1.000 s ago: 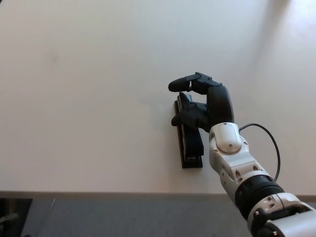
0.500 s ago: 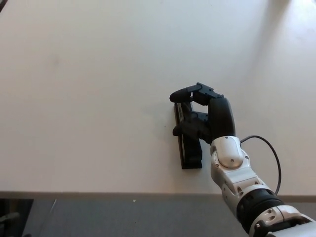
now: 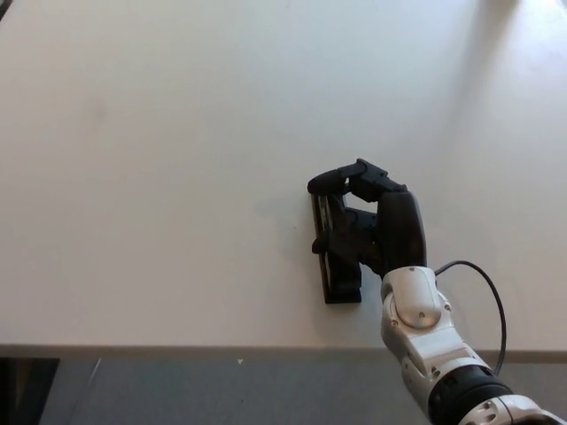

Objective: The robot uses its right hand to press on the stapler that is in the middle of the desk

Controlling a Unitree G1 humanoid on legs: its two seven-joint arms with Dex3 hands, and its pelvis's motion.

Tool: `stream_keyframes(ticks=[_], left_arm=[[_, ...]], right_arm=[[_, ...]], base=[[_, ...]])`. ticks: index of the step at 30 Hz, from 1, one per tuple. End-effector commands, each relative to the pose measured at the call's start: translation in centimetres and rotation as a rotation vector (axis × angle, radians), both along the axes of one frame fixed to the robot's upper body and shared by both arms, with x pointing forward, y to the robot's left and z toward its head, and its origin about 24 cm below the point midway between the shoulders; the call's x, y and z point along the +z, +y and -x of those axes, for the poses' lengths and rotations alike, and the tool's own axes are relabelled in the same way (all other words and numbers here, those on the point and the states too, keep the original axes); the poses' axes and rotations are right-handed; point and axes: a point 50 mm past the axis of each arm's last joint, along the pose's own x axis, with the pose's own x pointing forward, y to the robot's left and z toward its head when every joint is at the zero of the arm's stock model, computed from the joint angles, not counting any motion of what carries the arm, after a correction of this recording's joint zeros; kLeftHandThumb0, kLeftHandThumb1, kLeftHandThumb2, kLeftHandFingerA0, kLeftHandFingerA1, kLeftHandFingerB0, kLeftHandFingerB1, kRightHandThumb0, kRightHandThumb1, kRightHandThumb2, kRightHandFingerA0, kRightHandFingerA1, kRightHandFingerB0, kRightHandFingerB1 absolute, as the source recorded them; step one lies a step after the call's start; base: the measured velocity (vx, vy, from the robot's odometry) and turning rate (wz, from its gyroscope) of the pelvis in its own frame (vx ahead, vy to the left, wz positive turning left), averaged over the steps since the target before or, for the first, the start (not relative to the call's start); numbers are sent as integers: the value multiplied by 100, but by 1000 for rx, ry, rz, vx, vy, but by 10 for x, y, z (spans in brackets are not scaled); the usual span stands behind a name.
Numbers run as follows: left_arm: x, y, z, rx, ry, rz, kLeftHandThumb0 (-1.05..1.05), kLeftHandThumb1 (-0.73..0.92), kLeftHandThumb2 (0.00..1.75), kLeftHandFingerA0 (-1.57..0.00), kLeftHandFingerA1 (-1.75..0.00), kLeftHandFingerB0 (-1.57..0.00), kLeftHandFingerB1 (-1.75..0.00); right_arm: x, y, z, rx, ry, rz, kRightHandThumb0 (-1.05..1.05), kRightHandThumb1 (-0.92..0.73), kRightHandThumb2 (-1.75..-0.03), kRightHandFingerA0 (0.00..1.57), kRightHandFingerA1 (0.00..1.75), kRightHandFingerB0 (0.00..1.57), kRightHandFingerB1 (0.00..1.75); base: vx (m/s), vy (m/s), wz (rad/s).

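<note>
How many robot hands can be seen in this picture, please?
1. Only the right hand shows, entering from the lower right and lying over the black stapler near the front edge of the white desk. The left hand is not in view.

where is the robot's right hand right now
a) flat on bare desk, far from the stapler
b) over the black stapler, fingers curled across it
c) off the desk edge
b: the right hand lies over the black stapler, fingers curled across its far end.
</note>
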Motion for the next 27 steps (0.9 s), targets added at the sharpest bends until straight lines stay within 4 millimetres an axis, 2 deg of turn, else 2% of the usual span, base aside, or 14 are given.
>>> stream_keyframes(ticks=[1,2,3,4,5,9,10,16,19,20,21,25,26,27], left_arm=[[-8,-2,56,7,50,25,-77,85,63,-23,-30,-23,-29],[-8,-2,57,6,54,21,-77,85,63,-23,-30,-23,-29],[-9,-2,60,-1,64,13,-78,68,103,-17,-45,-18,-44],[-8,-2,60,-7,62,9,-78,68,103,-17,-45,-18,-44],[-8,-2,62,-1,62,18,-78,86,64,-24,-31,-25,-30],[-9,3,64,-19,107,-13,-81,87,68,-20,-30,-24,-30],[-8,2,64,-5,84,13,-78,85,66,-23,-32,-22,-30],[-3,5,33,2,31,4,-74,86,66,-23,-30,-23,-29],[-1,5,22,2,5,5,-74,86,66,-23,-30,-23,-29],[1,5,15,11,-10,13,-77,85,66,-21,-30,-23,-30],[5,5,9,-24,-35,-12,-74,88,67,-21,-30,-22,-29],[11,5,-9,-19,-85,36,-74,89,67,-20,-31,-24,-30],[11,5,-14,-11,-95,34,-36,52,109,-1,-48,-1,-45],[14,5,-20,-22,-107,30,-76,88,67,-17,-31,-22,-29]], right_arm=[[-152,-13,152,-18,711,102,-17,-80,-64,114,116,76,109],[-152,-13,154,-18,714,103,-17,-80,-64,114,116,76,109],[-155,-14,159,-14,718,111,-16,-81,-64,114,125,77,113],[-155,-15,161,-12,715,122,-16,-81,-64,114,125,77,113],[-156,-15,163,-15,722,108,-15,-81,-64,114,125,77,115],[-156,-15,162,-9,716,100,-16,-82,-64,114,121,76,114],[-156,-16,161,-9,718,105,-16,-82,-64,115,117,77,102],[-123,-12,107,-27,550,52,-15,-80,-65,116,129,73,122],[-116,-12,95,-28,522,51,-15,-80,-65,116,129,73,122],[-69,-12,48,-46,288,12,-8,-76,-77,119,127,76,117],[-48,-11,29,-48,214,-10,-10,-75,-78,120,123,80,116],[13,-14,-10,-68,6,-88,-11,-79,-71,121,124,80,116],[33,-16,-19,-41,-65,-118,-12,-80,-72,121,120,75,111],[56,-19,-26,-45,-165,-97,-15,-80,-69,120,130,74,122]], base=[[0,0,0],[0,0,0],[0,0,0],[0,0,0],[0,0,0],[0,0,0],[0,0,0],[0,0,0],[0,0,0],[0,0,0],[0,0,0],[0,0,0],[0,0,0],[0,0,0]])
